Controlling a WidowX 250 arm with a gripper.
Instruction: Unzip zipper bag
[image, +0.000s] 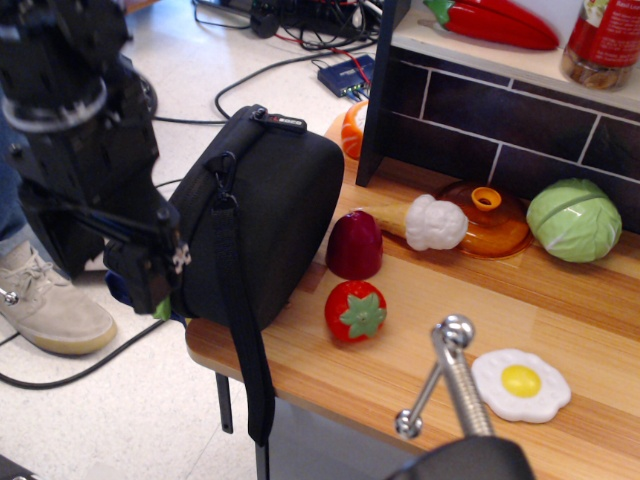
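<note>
The zipper bag (275, 215), a large black rounded fabric case, stands on its side at the left end of the wooden table (330, 385) and overhangs the edge. Its black strap (245, 345) hangs down past the table front. A small label (284, 122) sits on top. My black gripper (155, 285) has come down at the bag's lower left corner, right over the zipper end. Only a sliver of the green pull tab (162, 310) shows beneath it. The gripper's body hides its fingertips, so I cannot tell if they are closed on the tab.
A toy strawberry (355, 310) and a dark red toy (354, 245) sit just right of the bag. A fried egg (520, 385), cabbage (573, 220), orange lid (485, 215) and metal stand (445, 375) lie further right. A person's shoe (50, 305) and cables are on the floor to the left.
</note>
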